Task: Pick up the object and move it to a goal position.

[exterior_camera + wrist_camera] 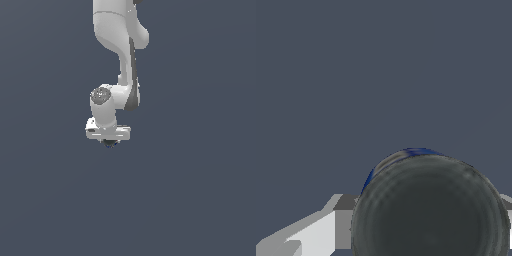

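Note:
The object (110, 144) is a small can with a dark grey metal end and a blue side. In the exterior view it shows just under the white hand of my arm, in the middle of the picture. My gripper (109, 141) is shut on it, and the fingers are mostly hidden behind the hand and the can. In the wrist view the object (431, 210) fills the space between the two fingers (343, 222), very close to the camera. I cannot tell whether the can is off the floor.
The plain dark grey-blue floor (200, 200) lies all around. No other thing and no goal marker is in view.

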You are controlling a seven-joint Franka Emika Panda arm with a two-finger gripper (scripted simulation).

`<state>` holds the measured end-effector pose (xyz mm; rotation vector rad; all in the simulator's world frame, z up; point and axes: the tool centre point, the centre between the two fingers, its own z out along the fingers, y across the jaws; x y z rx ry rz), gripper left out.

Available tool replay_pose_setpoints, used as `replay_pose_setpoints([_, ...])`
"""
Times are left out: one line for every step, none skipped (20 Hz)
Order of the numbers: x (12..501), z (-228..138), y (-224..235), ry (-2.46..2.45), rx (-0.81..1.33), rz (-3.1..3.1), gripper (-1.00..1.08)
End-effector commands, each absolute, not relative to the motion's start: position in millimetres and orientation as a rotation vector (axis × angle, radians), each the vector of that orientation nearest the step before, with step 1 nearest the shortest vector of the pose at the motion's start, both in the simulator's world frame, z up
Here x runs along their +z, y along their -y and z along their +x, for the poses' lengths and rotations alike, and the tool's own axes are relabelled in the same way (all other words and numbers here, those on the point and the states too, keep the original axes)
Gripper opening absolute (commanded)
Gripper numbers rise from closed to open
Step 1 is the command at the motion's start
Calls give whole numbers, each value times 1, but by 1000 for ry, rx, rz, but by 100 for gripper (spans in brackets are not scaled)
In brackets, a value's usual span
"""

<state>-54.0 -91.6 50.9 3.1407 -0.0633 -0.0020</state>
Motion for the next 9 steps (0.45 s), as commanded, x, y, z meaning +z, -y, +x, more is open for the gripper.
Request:
replay_pose_setpoints([54, -63, 107, 61, 0, 3141, -100])
replay_pose_setpoints([55, -65, 112, 61, 0, 3141, -100])
replay_pose_setpoints([56, -67, 116, 61, 0, 3141, -100])
replay_pose_setpoints([57, -69, 120, 61, 0, 3141, -100])
replay_pose_setpoints([58, -70, 123, 61, 0, 3141, -100])
replay_pose_setpoints([58, -71, 125, 61, 0, 3141, -100])
replay_pose_setpoints([58, -72, 126, 61, 0, 3141, -100])
replay_pose_setpoints([58, -72, 127, 61, 0, 3141, -100])
replay_pose_setpoints([59, -72, 128, 61, 0, 3141, -100])
